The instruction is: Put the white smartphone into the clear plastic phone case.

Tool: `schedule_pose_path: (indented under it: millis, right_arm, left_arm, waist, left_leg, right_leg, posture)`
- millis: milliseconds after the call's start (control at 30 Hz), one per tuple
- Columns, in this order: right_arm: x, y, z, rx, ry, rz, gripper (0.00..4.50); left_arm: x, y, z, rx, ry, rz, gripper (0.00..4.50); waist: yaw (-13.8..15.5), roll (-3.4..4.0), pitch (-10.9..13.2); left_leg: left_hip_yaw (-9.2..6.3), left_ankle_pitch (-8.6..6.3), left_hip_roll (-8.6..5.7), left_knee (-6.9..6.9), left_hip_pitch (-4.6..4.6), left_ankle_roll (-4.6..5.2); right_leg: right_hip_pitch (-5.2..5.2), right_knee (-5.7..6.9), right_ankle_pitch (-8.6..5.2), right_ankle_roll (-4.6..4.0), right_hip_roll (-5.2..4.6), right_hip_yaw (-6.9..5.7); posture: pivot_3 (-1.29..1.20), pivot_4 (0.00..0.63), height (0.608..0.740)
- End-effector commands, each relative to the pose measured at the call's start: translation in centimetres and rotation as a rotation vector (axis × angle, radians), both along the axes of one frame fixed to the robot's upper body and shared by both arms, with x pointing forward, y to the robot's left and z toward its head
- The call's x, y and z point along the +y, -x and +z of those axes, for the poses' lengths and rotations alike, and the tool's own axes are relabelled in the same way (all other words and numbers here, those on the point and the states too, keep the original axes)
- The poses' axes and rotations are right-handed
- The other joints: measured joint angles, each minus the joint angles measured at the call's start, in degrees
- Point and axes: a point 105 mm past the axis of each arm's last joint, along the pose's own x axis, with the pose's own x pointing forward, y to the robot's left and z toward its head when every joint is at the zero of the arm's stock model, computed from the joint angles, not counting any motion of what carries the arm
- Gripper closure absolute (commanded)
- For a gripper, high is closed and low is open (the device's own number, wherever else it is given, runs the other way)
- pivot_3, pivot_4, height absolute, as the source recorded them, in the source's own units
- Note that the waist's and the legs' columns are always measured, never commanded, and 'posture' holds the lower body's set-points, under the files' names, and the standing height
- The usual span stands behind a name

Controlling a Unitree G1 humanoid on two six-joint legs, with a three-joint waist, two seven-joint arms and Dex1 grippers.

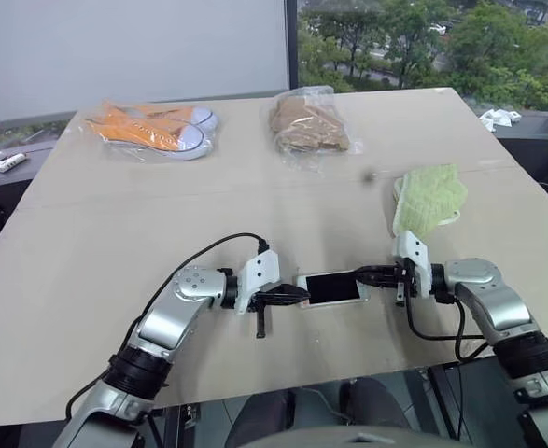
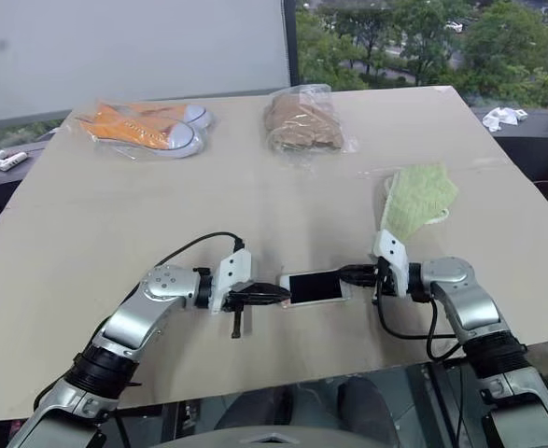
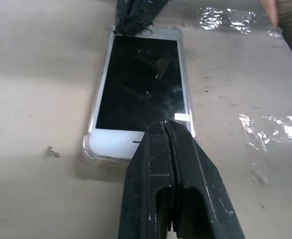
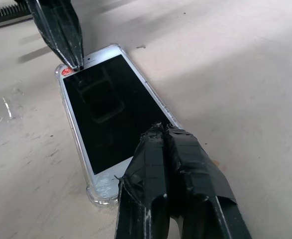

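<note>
Two closed grippers press opposite ends of the white smartphone, which lies screen-up inside the clear plastic phone case: the left gripper and right gripper, neither holding anything. Beyond the jaws, well apart, lie a green cloth, bagged orange shoes and a bagged brown item.

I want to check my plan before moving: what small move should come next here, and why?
Probably press both ends down a little more, then lift away. The white smartphone already lies inside the clear plastic phone case, whose rim shows around it. The left gripper and right gripper, both shut, rest on opposite ends; whether every corner has snapped in is unclear.
</note>
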Motion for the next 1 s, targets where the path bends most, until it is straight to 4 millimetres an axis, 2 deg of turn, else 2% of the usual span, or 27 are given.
schedule_pose_path:
  millis: [33, 133, 200, 233, 300, 367, 400, 433, 500, 533, 567, 733, 833, 933, 1000]
  right_arm:
    - [0.6, 1.3, -0.6, 0.051, -0.06, 0.007, 4.43]
    - [-0.1, 1.2, 2.5, 0.02, -0.183, -0.023, 4.43]
    - [-1.0, 1.3, 4.4, 0.002, -0.237, -0.047, 4.43]
    - [-1.6, 1.4, 5.1, -0.004, -0.249, -0.057, 3.86]
    - [-2.9, 1.6, 6.0, 0.003, -0.257, -0.086, 3.06]
    - [-4.4, 2.1, 6.2, 0.01, -0.222, -0.107, 2.16]
    - [-5.4, 2.5, 6.1, 0.019, -0.196, -0.116, 1.51]
    - [-6.6, 2.7, 5.9, 0.019, -0.167, -0.136, 1.19]
    - [-8.5, 3.1, 5.7, 0.017, -0.112, -0.156, 0.28]
    - [-9.3, 3.0, 5.7, -0.002, -0.09, -0.169, 0.0]
    - [-9.8, 2.9, 5.7, -0.014, -0.078, -0.175, 0.0]
    - [-12.1, 2.2, 5.2, -0.083, 0.005, -0.197, 0.0]
    - [-12.3, 2.1, 5.1, -0.116, 0.027, -0.177, 0.0]
    - [-12.4, 2.2, 5.4, -0.307, 0.12, -0.104, 0.0]
    - [-12.6, 2.5, 5.0, -0.286, 0.129, -0.087, 0.0]
  left_arm:
    - [0.0, -0.2, 1.5, -0.021, 0.066, 0.03, 4.5]
    - [0.5, 0.0, 3.5, -0.006, 0.146, 0.058, 4.5]
    - [1.2, 0.1, 5.1, -0.014, 0.199, 0.101, 4.5]
    - [1.7, 0.1, 5.8, -0.026, 0.225, 0.135, 4.25]
    - [2.8, 0.2, 7.0, -0.034, 0.26, 0.191, 3.68]
    - [4.1, 0.7, 7.4, -0.04, 0.242, 0.228, 2.8]
    - [5.2, 1.0, 7.2, -0.048, 0.212, 0.26, 2.17]
    - [6.5, 1.4, 6.7, -0.043, 0.182, 0.301, 1.86]
    - [8.6, 2.2, 5.7, -0.04, 0.122, 0.364, 1.0]
    - [9.3, 2.6, 5.3, -0.041, 0.1, 0.389, 0.5]
    - [9.7, 2.8, 5.1, -0.043, 0.087, 0.402, 0.02]
    - [11.1, 4.0, 4.1, -0.054, 0.001, 0.45, 0.02]
    - [11.4, 4.3, 3.8, -0.076, -0.011, 0.467, 0.02]
    - [11.4, 4.6, 3.4, -0.092, -0.018, 0.473, 0.02]
    - [11.4, 4.6, 3.3, -0.104, -0.012, 0.478, 0.02]
  waist:
    - [0.0, 0.12, 0.1]
    - [-0.1, 0.45, 0.4]
    - [0.0, 0.63, 0.6]
    - [0.1, 0.81, 0.8]
    - [0.2, 0.93, 0.9]
    - [0.3, 0.93, 0.9]
    - [0.4, 0.93, 0.9]
    - [0.4, 0.95, 1.0]
    - [0.3, 1.03, 1.0]
    - [0.3, 1.03, 1.1]
    - [0.3, 0.99, 1.1]
    - [0.9, 1.02, 1.2]
    - [1.3, 1.04, 1.2]
    - [1.6, 1.05, 1.2]
    - [1.6, 1.03, 1.2]
  left_leg:
    - [-0.01, 0.0, 0.0, -0.02, -0.04, 0.0]
    - [0.0, 0.0, -0.01, -0.05, -0.32, -0.01]
    - [0.0, 0.1, -0.01, 0.0, -0.95, -0.15]
    - [-0.01, 0.18, -0.01, 0.06, -1.28, -0.29]
    - [0.01, 0.19, -0.08, 0.1, -1.52, -0.29]
    - [0.0, 0.19, -0.09, 0.12, -1.72, -0.29]
    - [-0.02, 0.19, -0.08, 0.13, -1.9, -0.29]
    - [-0.03, 0.19, -0.08, 0.13, -1.98, -0.29]
    - [-0.02, 0.19, -0.08, 0.1, -2.03, -0.29]
    - [0.01, 0.19, -0.08, 0.06, -2.03, -0.29]
    - [0.02, 0.19, -0.09, 0.06, -2.04, -0.28]
    - [0.05, 0.19, -0.08, 0.14, -1.99, -0.28]
    - [0.05, 0.2, -0.08, 0.15, -1.99, -0.28]
    - [0.06, 0.19, -0.07, 0.14, -2.0, -0.28]
    - [0.06, 0.19, -0.08, 0.15, -2.01, -0.28]
  right_leg:
    - [-0.03, -0.04, 0.0, 0.0, 0.0, -0.01]
    - [-0.29, -0.06, 0.01, 0.0, -0.03, 0.01]
    - [-0.98, 0.06, 0.03, -0.01, -0.03, 0.02]
    - [-1.28, 0.11, 0.04, -0.01, -0.04, 0.01]
    - [-1.47, 0.12, 0.05, -0.01, -0.12, 0.01]
    - [-1.64, 0.1, 0.05, -0.01, -0.12, 0.0]
    - [-1.8, 0.08, 0.05, -0.01, -0.11, -0.03]
    - [-1.87, 0.06, 0.05, -0.01, -0.11, -0.05]
    - [-1.91, -0.02, 0.04, -0.01, -0.11, -0.05]
    - [-1.91, -0.1, 0.04, -0.01, -0.11, -0.01]
    - [-1.9, -0.1, 0.04, -0.01, -0.12, -0.01]
    - [-1.81, -0.07, 0.08, -0.05, -0.13, 0.0]
    - [-1.82, -0.06, 0.08, -0.05, -0.13, -0.02]
    - [-1.84, -0.05, 0.08, -0.05, -0.13, -0.02]
    - [-1.84, -0.06, 0.08, -0.05, -0.13, -0.02]
  posture:
    - [0.0, 0.15, 0.74]
    - [0.0, 0.15, 0.74]
    - [0.0, 0.15, 0.74]
    - [0.0, 0.15, 0.74]
    - [0.0, 0.15, 0.74]
    - [0.0, 0.15, 0.74]
    - [0.0, 0.15, 0.74]
    - [0.0, 0.15, 0.74]
    - [0.0, 0.15, 0.74]
    - [0.0, 0.15, 0.74]
    - [0.0, 0.15, 0.74]
    - [0.0, 0.15, 0.74]
    - [0.0, 0.15, 0.74]
    - [0.0, 0.15, 0.74]
    - [0.0, 0.15, 0.74]
